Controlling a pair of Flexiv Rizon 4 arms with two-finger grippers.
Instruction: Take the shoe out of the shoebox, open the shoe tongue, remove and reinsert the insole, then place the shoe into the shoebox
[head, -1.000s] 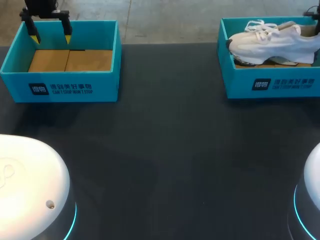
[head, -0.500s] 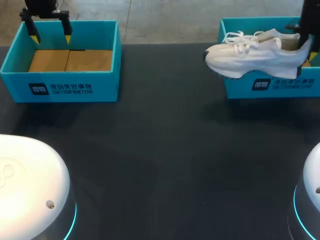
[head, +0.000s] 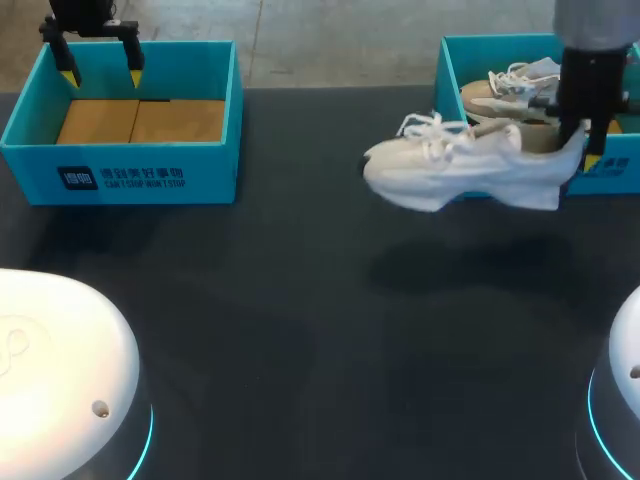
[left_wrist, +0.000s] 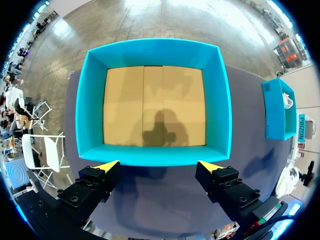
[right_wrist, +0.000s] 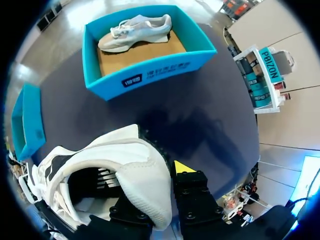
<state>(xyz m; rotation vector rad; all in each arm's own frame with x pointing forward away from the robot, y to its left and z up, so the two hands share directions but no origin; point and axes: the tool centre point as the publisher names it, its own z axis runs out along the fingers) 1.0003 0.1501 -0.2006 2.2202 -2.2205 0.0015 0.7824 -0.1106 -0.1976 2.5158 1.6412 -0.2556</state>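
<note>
Head view: a bare cardboard floor (head: 140, 120) is shown in the left shoebox (head: 215, 150); a second shoe (head: 505, 88) is lodged in the right shoebox (head: 447, 85). The white shoe (head: 450, 172) is held over the table (head: 300, 330) beside that box, heel clamped by the right gripper (head: 582, 150). The left gripper (head: 101, 72) is poised, spread, above the left shoebox. Both fronts are marked with black print (head: 122, 178).

Count: white shoe (head: 465, 172) (head: 510, 88) x2, teal shoebox (head: 120, 178) (head: 490, 42) x2, claw (head: 100, 62) (head: 580, 150) x2, 1 per arm.
</note>
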